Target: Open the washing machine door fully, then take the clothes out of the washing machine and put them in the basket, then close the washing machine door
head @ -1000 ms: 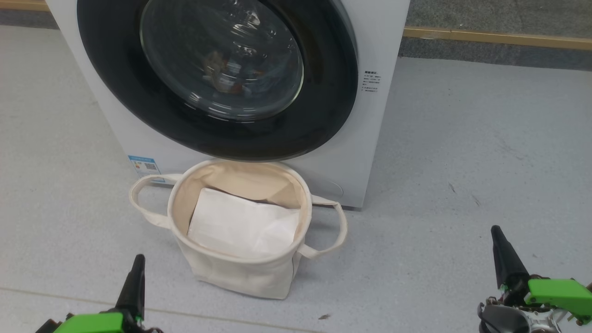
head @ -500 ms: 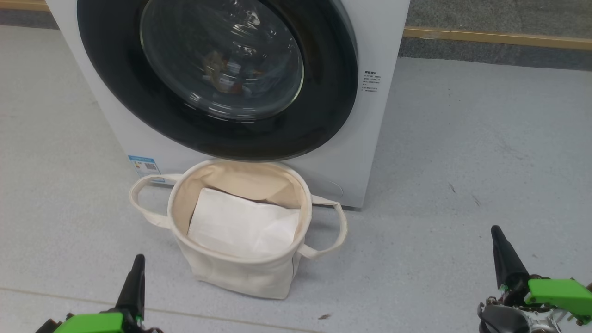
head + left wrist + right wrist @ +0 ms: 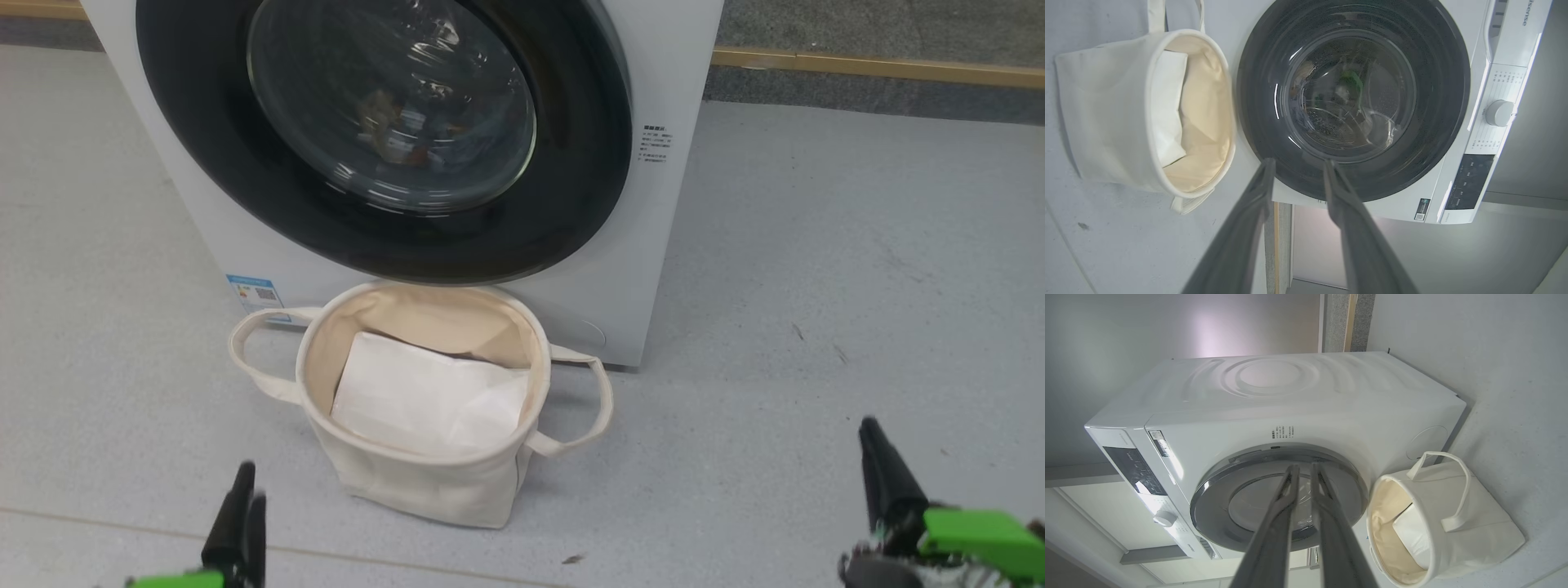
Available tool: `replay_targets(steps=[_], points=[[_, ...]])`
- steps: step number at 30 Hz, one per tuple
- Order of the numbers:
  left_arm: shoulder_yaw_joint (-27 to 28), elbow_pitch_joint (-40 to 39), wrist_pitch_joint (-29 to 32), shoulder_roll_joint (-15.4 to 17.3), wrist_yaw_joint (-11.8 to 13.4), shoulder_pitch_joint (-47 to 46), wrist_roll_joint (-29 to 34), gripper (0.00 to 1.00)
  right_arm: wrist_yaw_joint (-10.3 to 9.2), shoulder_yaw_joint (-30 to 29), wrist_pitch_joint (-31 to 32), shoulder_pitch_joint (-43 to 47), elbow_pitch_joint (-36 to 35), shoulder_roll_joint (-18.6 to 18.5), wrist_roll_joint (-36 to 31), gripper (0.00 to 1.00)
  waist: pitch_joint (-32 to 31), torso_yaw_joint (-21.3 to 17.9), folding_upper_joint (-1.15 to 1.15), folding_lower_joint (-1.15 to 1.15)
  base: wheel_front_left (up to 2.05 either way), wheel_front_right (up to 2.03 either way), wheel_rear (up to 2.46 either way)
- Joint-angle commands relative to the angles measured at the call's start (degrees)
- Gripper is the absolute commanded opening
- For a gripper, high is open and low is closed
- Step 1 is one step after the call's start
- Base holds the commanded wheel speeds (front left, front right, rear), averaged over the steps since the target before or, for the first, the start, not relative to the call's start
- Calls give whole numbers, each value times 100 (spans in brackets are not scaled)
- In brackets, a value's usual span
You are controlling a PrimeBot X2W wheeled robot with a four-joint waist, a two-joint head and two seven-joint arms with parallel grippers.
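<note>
Washing machine door [image 3: 571,180] is shut, so we're at step one. It lies ahead of and above both grippers, basket [image 3: 424,490] between. Left gripper [image 3: 251,482], fingers slightly spread, faces it head-on and looks better lined up. Right gripper [image 3: 868,425], fingers pressed together, sits off past the washing machine [image 3: 669,245] right edge. We can't tell where the handle is. Glossy black rim, bulging clear glass. Clothes [image 3: 404,139] show as colour blobs behind it. Basket is soft cream canvas with a white sheet [image 3: 424,400] inside.
</note>
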Motion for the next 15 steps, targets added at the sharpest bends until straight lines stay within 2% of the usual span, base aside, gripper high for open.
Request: replay_targets(steps=[1, 4, 7, 10, 15], points=[[-4, 109, -5, -6, 1, 52, 3, 100, 0, 7, -9, 28, 123, 11, 1, 100, 1, 0, 0, 0, 0, 0, 0], [-13, 429, -1, -27, 2, 266, 1, 100, 0, 9, -5, 214, 447, 34, 0, 100, 0, 0, 0, 0, 0, 0, 0], [-4, 414, -50, -26, 5, 227, 27, 100, 0, 49, -55, 178, 431, 32, 13, 100, 5, 5, 0, 2, 0, 0, 0], [5, 406, -116, -24, 6, 178, 64, 100, 0, 93, -122, 134, 420, 30, 18, 100, -11, 11, 0, 13, 0, 0, 0], [15, 393, -183, -22, 11, 134, 115, 100, 0, 133, -189, 94, 406, 27, 4, 100, -3, 17, 0, 1, 0, 0, 0]])
